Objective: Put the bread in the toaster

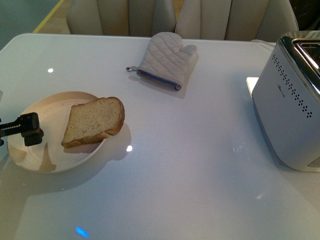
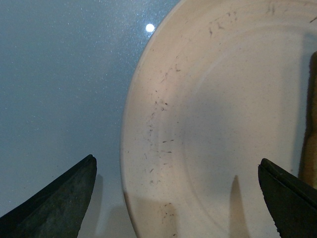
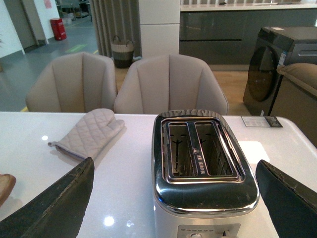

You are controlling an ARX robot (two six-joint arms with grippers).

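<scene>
The bread (image 1: 95, 121), a tan speckled slice with brown crust, lies on the right part of a round cream plate (image 1: 30, 157) at the table's left. My left gripper (image 1: 30, 130) is open and empty over the plate's left side, apart from the bread. In the left wrist view its fingers straddle the plate's rim (image 2: 148, 124), and the bread's crust (image 2: 311, 124) shows at the frame's edge. The white toaster (image 1: 290, 100) with chrome top stands at the far right. My right gripper (image 3: 174, 161) is open and empty, held back from and pointing towards the toaster (image 3: 203, 198), whose two dark slots are empty.
A pale quilted oven mitt (image 1: 165, 60) lies at the back middle of the white table; it also shows in the right wrist view (image 3: 89, 133). Beige chairs (image 3: 168, 84) stand behind the table. A white card (image 1: 251, 85) lies beside the toaster.
</scene>
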